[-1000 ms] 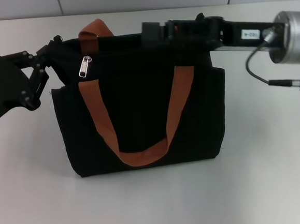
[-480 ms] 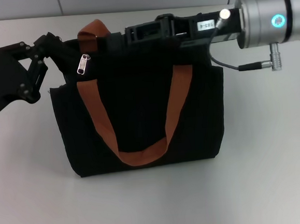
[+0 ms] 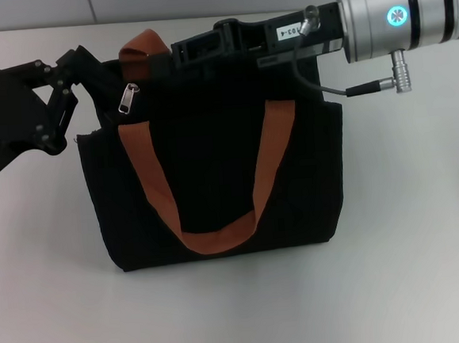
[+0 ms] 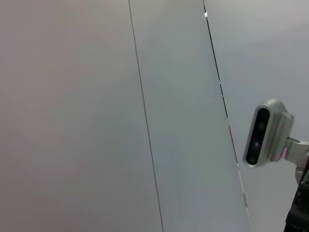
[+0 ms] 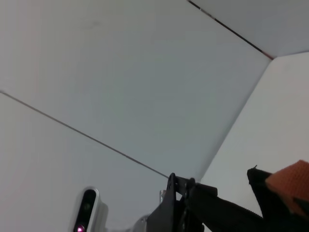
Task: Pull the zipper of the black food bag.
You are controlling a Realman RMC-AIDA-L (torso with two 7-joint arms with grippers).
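bag (image 3: pixel 213 165) on table (image 3: pixel 412 268), zipper (image 3: pixel 130 99) top left, left end effector (image 3: pixel 78 68) seemingly at that corner

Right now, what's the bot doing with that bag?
It is working on the black food bag, which stands upright on the white table. The left pincer is at the bag's top left corner, apparently holding the fabric there. The right pincer reaches in along the top edge toward the zipper, whose silver pull tab hangs near that left corner. The right pincer has not reached the zipper yet.
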